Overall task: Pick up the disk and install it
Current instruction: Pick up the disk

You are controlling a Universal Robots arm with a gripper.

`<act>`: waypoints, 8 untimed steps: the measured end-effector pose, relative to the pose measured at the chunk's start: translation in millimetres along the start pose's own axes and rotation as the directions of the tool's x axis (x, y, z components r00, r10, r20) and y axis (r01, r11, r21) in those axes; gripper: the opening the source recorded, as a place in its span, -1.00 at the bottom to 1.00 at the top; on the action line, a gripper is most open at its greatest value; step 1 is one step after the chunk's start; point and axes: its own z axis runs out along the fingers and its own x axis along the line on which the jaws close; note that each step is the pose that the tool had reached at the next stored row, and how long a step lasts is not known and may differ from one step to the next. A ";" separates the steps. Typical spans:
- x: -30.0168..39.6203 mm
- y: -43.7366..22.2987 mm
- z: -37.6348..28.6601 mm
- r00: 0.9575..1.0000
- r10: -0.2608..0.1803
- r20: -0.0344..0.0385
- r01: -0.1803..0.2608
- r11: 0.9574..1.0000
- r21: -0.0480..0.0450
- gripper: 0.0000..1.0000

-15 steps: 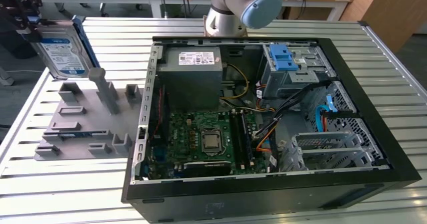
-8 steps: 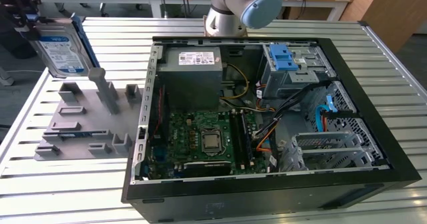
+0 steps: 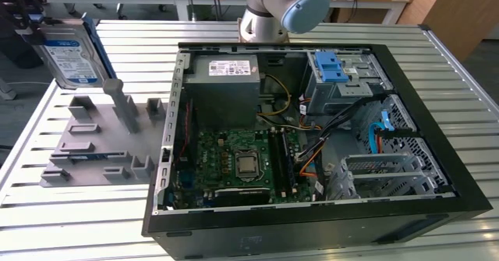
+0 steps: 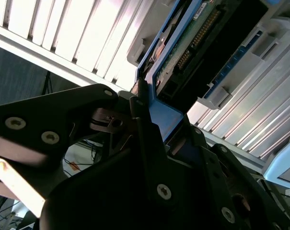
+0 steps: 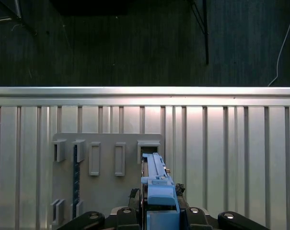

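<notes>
Presently gripped: the disk [image 3: 70,56] is clamped by its blue carrier frame [image 4: 171,117] between the closed fingers of the gripper [image 4: 159,127].
Disk position: it is held on edge in the air above the grey holder fixture [image 3: 93,138], out of its slots and touching none of them.
Done: the pick-up is judged complete.
Left: the installation. The drive cage [image 3: 343,77] with the blue latch sits inside the open computer case [image 3: 413,56], which lies just beside the fixture on the exterior view's right. The disk is well apart from that cage.
Support: fixture and case are borne by the slatted metal table [image 3: 78,214].
</notes>
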 end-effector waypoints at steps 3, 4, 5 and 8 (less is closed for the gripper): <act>0.0 0.0 -0.8 1.000 0.000 0.000 0.000 1.000 0.000 -0.27; 0.0 0.0 -1.1 1.000 0.000 0.000 0.000 1.000 0.000 -0.27; 0.0 0.0 -1.2 1.000 0.000 0.000 0.000 1.000 0.000 -0.27; 0.0 0.0 -1.4 1.000 0.000 0.000 0.000 1.000 0.000 -0.27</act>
